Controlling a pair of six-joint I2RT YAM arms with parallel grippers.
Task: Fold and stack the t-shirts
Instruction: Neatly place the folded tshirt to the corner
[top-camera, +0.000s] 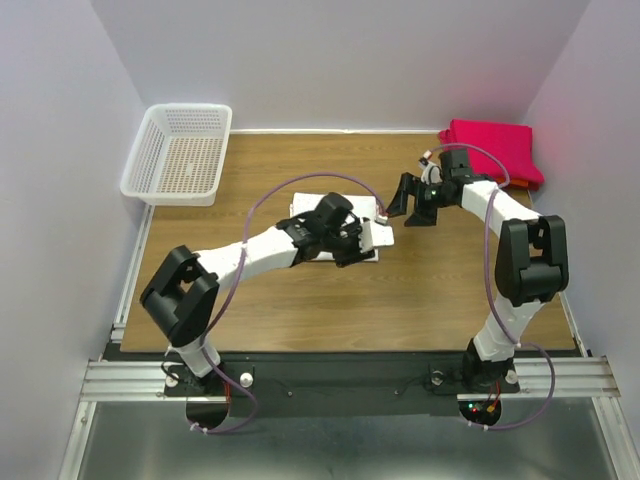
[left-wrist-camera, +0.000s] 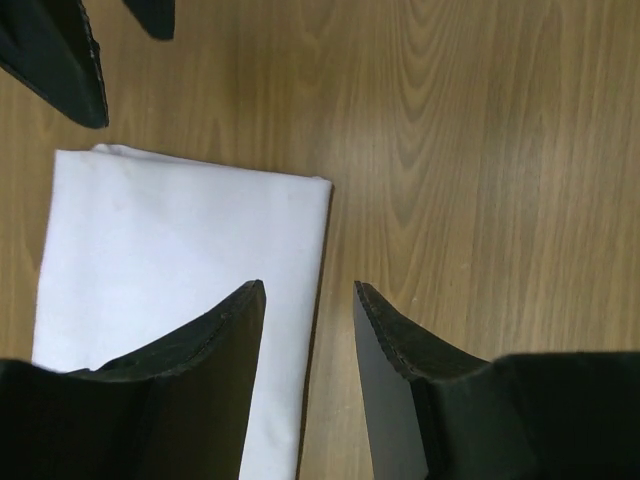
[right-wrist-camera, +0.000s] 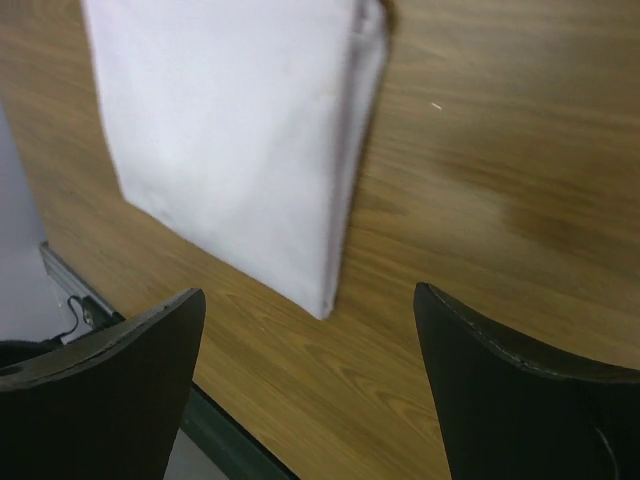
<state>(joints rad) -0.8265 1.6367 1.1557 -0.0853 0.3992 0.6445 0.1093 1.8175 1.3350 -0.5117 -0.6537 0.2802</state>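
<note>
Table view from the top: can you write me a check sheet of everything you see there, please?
Surface: wooden table, bare wood around the things.
Job's things: white t-shirt folded flat mid-table; red t-shirts piled at the far right corner.
Clutter: white basket at the far left corner, looks empty.
Grippers: left gripper open, well above the white t-shirt's edge, holding nothing; right gripper wide open beside the shirt, holding nothing.
Cables: purple cables loop along both arms, off the cloth.
Surroundings: plain pale walls; metal rail at the near edge.
</note>
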